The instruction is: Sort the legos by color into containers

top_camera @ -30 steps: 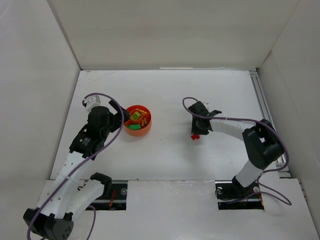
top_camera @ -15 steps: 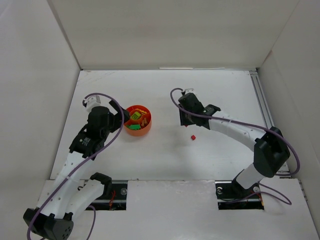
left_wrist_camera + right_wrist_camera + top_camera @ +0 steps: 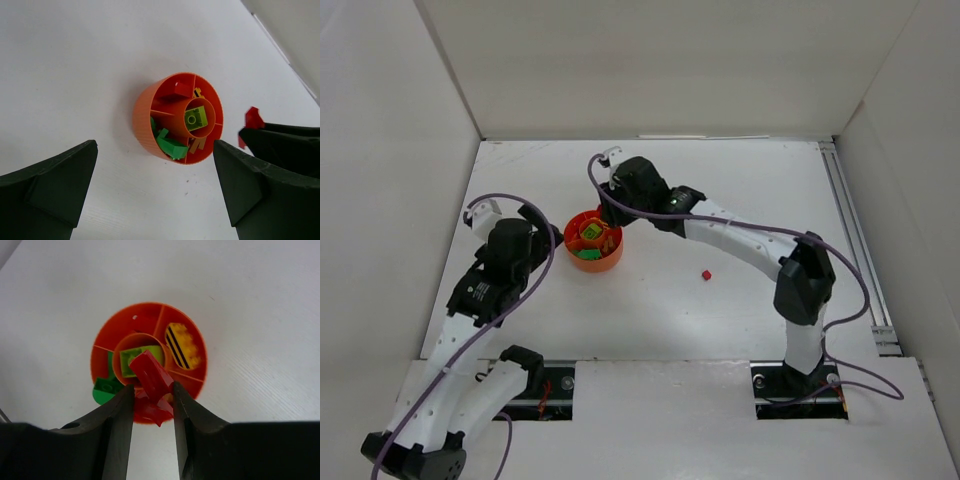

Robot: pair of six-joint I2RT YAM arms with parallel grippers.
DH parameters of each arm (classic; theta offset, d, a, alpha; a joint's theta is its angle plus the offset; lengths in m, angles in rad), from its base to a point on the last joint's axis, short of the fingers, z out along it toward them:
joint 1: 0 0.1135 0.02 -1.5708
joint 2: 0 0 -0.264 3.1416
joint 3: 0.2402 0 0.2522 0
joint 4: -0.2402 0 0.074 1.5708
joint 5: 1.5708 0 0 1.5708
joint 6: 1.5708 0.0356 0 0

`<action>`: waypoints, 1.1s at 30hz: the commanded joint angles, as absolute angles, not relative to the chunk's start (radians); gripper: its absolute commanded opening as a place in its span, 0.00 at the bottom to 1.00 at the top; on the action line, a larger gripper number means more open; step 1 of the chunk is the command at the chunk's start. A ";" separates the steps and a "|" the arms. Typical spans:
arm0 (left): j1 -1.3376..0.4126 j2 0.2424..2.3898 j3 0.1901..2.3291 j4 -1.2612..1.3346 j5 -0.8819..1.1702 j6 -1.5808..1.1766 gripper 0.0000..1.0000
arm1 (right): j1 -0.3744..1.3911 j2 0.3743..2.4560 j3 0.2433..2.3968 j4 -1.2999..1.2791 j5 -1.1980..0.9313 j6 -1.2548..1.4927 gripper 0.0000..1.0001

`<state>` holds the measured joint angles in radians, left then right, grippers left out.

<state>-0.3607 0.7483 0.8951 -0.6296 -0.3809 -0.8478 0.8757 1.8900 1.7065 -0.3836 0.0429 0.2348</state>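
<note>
The orange-red divided bowl (image 3: 607, 262) stands left of the table's middle. It holds green bricks (image 3: 172, 146), a lime brick (image 3: 196, 117) in the centre cup, a yellow brick (image 3: 182, 345) and a red brick (image 3: 182, 89). My right gripper (image 3: 610, 207) hangs just above the bowl's far side and is shut on a red brick (image 3: 150, 372), tilted between the fingers. My left gripper (image 3: 542, 236) is open and empty, just left of the bowl, with its jaws wide apart. A small red brick (image 3: 706, 274) lies alone on the table to the right.
White walls close in the table on the left, back and right. A metal rail (image 3: 848, 230) runs along the right edge. The right arm stretches across the table's middle, over toward the bowl.
My right arm has swung left from beside the small red brick to above the bowl, carrying a red brick. The small red brick stayed on the table. My left arm drew back slightly.
</note>
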 commanded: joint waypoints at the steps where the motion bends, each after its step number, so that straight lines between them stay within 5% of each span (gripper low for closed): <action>1: -0.365 0.703 0.951 -0.664 -0.462 -0.876 1.00 | 0.917 1.959 1.833 -0.287 -0.067 0.169 0.31; 14: -0.365 0.666 0.942 -0.683 -0.495 -0.854 1.00 | 0.939 2.198 2.089 -0.233 -0.192 0.126 0.34; 33: -0.365 0.647 0.923 -0.674 -0.495 -0.845 1.00 | 0.939 2.270 2.065 -0.215 -0.095 0.046 0.37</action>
